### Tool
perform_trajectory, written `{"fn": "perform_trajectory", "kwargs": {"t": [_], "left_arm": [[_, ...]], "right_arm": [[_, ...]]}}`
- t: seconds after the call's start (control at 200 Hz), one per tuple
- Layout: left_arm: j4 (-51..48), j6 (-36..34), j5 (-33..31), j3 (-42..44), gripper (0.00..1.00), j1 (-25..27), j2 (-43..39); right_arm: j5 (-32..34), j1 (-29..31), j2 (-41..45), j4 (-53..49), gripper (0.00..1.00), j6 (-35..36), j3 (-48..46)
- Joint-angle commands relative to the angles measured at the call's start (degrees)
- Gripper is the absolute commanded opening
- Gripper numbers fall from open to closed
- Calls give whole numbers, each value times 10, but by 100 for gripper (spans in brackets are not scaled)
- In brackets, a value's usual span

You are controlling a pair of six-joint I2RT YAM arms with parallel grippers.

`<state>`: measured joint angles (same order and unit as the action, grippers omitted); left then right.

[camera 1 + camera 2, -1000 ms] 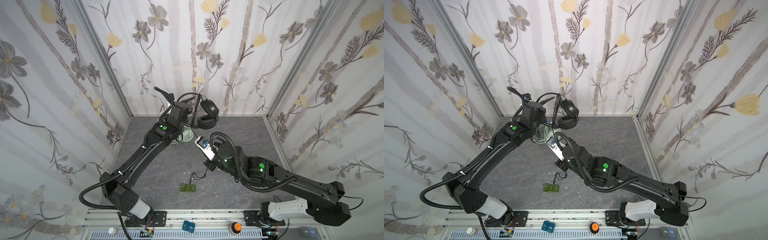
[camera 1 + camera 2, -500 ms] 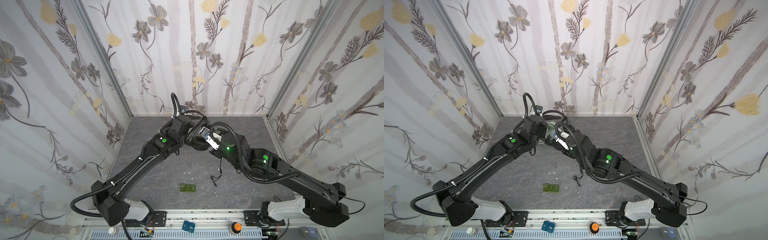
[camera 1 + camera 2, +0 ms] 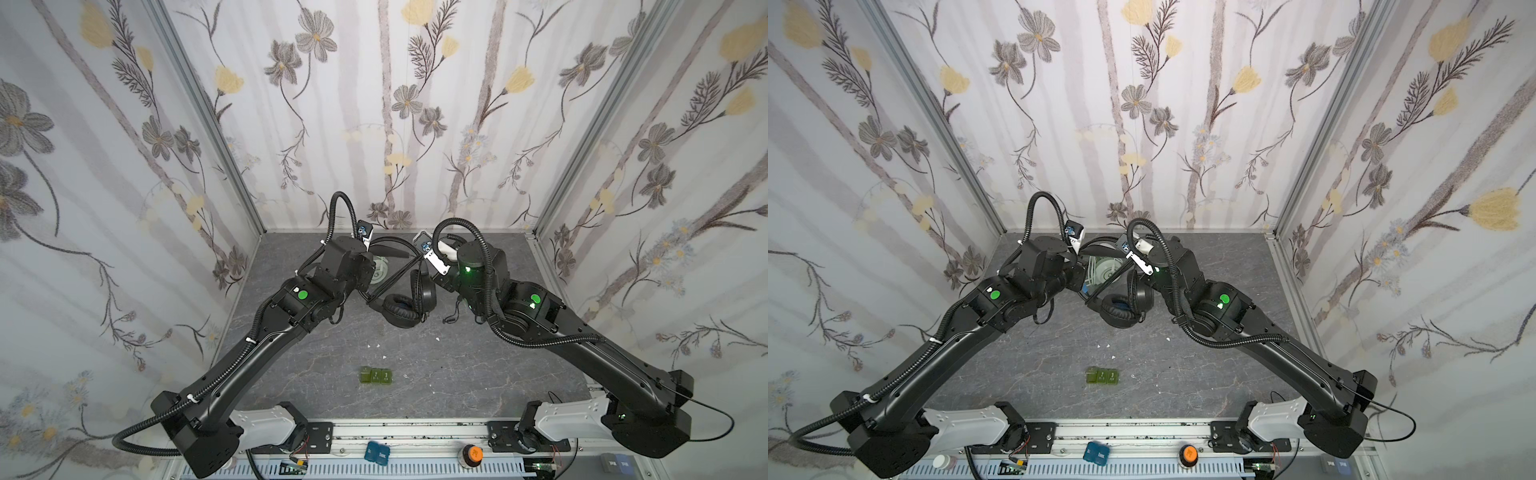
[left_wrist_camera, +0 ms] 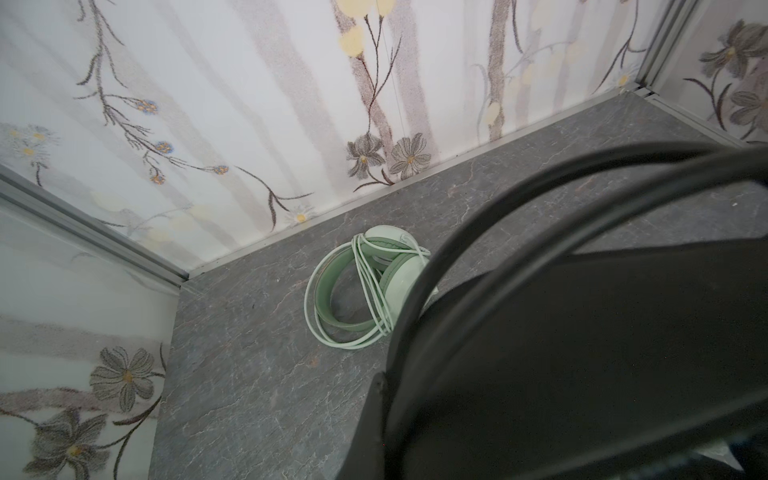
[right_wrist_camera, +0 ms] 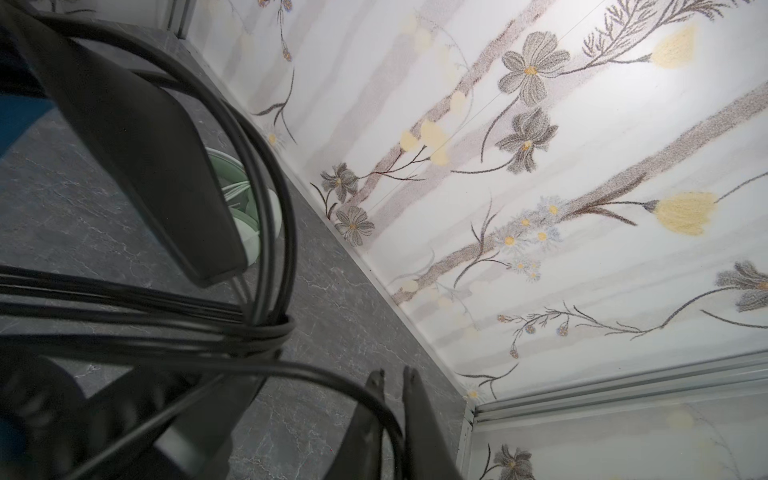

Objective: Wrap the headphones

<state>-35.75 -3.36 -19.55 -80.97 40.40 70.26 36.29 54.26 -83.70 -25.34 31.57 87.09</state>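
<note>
Grey table (image 3: pixel 415 374) first: both arms meet at the back of it. The black headphones (image 3: pixel 401 311) sit between my two wrists, ear cups low, headband up by the left gripper (image 3: pixel 365 286), which is clamped tight on that band. The mint green headphones (image 4: pixel 401 278) lie flat just beyond, near the back wall, their white cable wound round them. The right gripper (image 5: pixel 392 376) shows a narrow slit, with the black cable (image 5: pixel 266 332) threading through. Whether it's pinching, I can't tell.
</note>
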Motion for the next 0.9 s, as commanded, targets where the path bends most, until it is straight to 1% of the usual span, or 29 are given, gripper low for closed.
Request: {"fn": "perform_trajectory", "kwargs": {"t": [0.0,0.24,0.37,0.385,0.46,0.47,0.49,0.669,0.894], "left_arm": [[-4,18,42,-3,0,-2,-16],[-14,37,91,-18,0,-2,-34],[-9,50,102,-19,0,-2,-41],[-9,52,103,-35,0,-2,-42],[-7,60,115,-49,0,-4,-44],[-7,61,117,-51,0,-4,-44],[-6,62,120,-54,0,-4,-44],[-14,63,149,-102,0,-4,-40],[-1,85,192,-151,0,-4,-32]], "right_arm": [[-14,-17,1,37,13,-10,3],[-67,-50,7,53,16,-39,-14],[-85,-61,12,62,19,-51,-33],[-87,-62,13,63,19,-53,-36],[-102,-64,19,68,20,-66,-48],[-106,-78,20,69,20,-68,-50],[-111,-84,21,70,20,-73,-53],[-145,-108,42,92,22,-111,-82],[-200,-140,60,135,22,-164,-119]]}}
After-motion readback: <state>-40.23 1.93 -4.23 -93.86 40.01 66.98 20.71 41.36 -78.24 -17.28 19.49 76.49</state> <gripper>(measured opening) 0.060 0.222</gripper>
